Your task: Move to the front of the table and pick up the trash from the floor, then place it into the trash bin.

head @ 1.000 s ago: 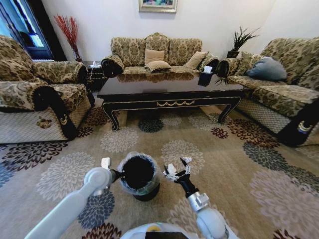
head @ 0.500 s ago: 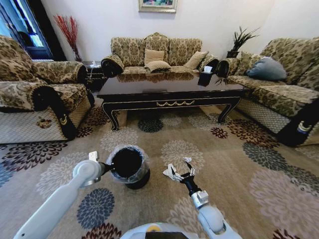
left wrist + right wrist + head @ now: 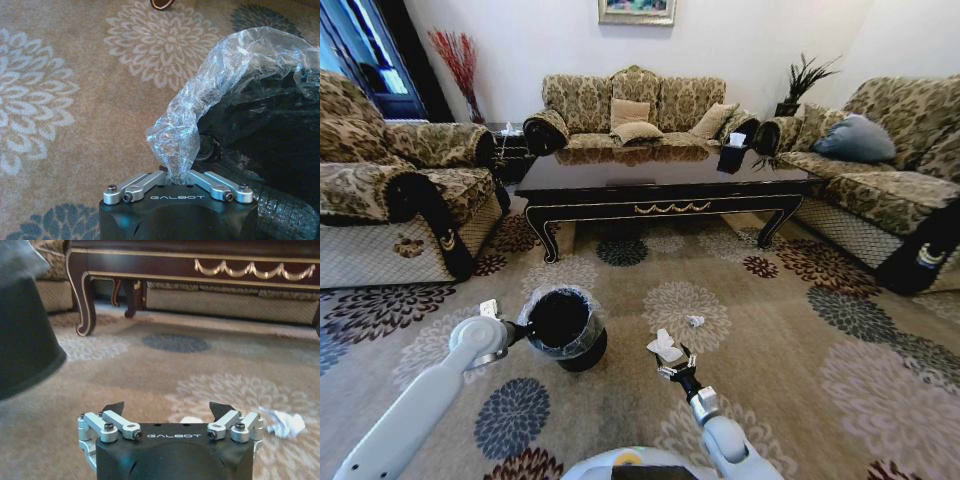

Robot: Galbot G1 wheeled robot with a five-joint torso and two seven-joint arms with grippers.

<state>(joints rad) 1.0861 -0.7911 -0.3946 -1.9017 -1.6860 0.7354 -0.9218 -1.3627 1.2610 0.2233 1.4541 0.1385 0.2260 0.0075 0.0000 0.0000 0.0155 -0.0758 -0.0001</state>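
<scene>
1. The trash: a crumpled white tissue (image 3: 666,347) lies on the floor (image 3: 770,330), on the beige carpet between the flower medallions, right at my right claw (image 3: 672,362); a second small scrap (image 3: 695,321) lies just beyond, toward the table (image 3: 660,182).
2. My right claw has dropped low over the last second and now sits at the tissue, jaws spread wide, gripping nothing yet.
3. My left claw (image 3: 177,176) has carried the trash bin (image 3: 561,327) leftward, away from the right arm; it is pinched shut on the clear liner (image 3: 210,95) at the rim.
4. I judge the pickup is imminent, with the bin clear of my reach.
5. The bin's dark inside shows no trash that I can make out.
</scene>
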